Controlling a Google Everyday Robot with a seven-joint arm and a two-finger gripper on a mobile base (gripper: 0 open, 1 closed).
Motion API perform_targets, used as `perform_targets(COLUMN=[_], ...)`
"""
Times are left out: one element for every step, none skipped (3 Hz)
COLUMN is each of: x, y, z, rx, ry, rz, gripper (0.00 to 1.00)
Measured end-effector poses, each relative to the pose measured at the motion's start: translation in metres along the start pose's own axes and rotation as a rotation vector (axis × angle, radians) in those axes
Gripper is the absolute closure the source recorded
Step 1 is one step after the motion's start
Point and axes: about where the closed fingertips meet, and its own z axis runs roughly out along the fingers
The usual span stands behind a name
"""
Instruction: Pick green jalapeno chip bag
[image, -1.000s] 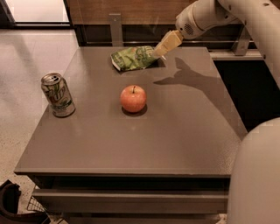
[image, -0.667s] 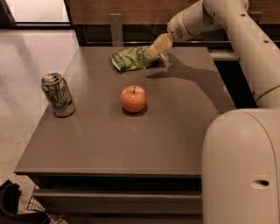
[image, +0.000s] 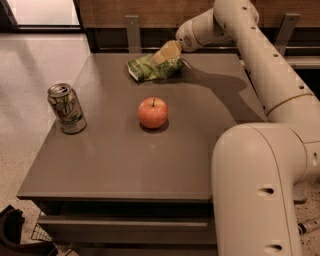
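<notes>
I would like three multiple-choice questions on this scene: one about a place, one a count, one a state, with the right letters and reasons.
1. Where is the green jalapeno chip bag?
A. near left corner
B. the table's far edge, behind the apple
C. on the floor

2. How many apples lie on the table?
A. none
B. one
C. three

3. How does the soda can stand?
A. upright
B. on its side
C. crushed flat

1 B: it lies beyond the apple, the gripper at its right end.
2 B: one red apple, mid-table.
3 A: its top faces up.
</notes>
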Motion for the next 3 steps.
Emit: perform_targets(x=[-0.009,0.006,0.023], y=[0.010,0.024,0.032], z=[0.015,0.030,0.036], rx=[0.003,-0.010,-0.017], ry=[-0.015,0.007,0.023], rz=[0.015,0.068,0.117], gripper=[0.00,0.00,0.00])
